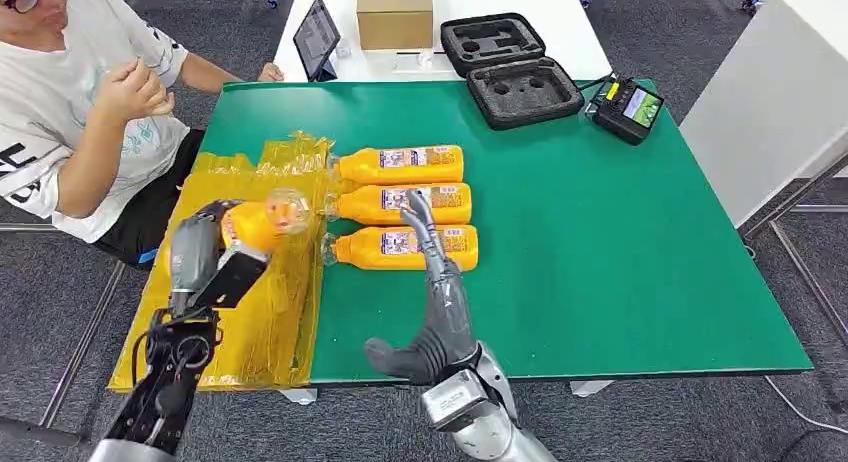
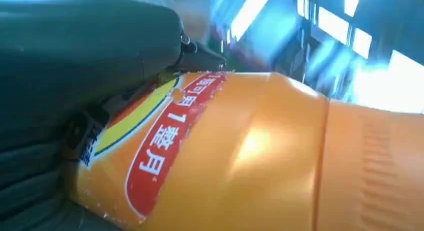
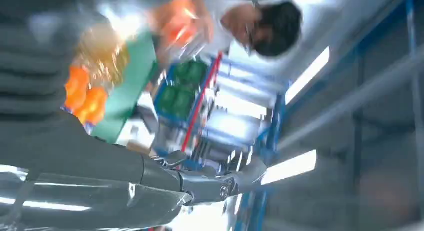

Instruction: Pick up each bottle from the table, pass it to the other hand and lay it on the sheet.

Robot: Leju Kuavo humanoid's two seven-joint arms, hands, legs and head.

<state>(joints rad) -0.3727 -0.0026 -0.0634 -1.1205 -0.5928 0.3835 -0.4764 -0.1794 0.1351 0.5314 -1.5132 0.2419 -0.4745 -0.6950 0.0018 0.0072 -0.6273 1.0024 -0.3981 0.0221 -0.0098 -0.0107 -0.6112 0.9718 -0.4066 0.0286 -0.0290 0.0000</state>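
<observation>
Left hand (image 1: 205, 250) gripping orange bottle (image 1: 262, 222) above yellow sheet (image 1: 262, 327); right hand (image 1: 432, 302) upright, empty, fingers spread.

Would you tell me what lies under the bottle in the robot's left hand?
The left hand holds the bottle above the crinkled yellow sheet, which covers the green table's left edge. Whatever lies on the sheet directly beneath the hand and bottle is covered.

Head view looks down on the table (image 1: 600, 232); wrist views sit close, tilted.
</observation>
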